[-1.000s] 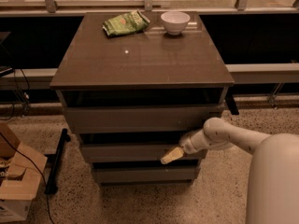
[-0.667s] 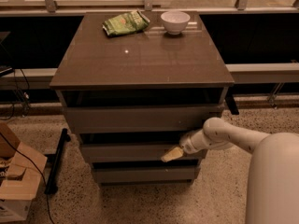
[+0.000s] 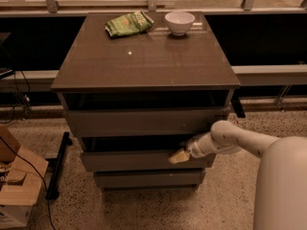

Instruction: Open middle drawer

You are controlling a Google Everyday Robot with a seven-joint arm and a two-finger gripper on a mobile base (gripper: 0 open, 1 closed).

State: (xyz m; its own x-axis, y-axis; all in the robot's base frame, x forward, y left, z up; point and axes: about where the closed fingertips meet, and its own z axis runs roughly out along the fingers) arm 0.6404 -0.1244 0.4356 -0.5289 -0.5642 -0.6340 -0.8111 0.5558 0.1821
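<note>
Unmoved gripper [image 3: 176, 157] — at crosswise middle drawer [image 3: 129, 161]

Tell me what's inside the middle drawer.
Only a dark strip inside the middle drawer shows, nothing visible there; the top drawer covers the rest. The gripper sits at its front's upper right edge.

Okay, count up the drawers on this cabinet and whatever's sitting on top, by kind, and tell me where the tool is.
Drawers: 3 (top drawer, middle drawer, bottom drawer)
Bowls: 1 (white bowl)
Bags: 1 (green bag)
Total: 5
The tool sits at the middle drawer's upper edge, right side.
</note>
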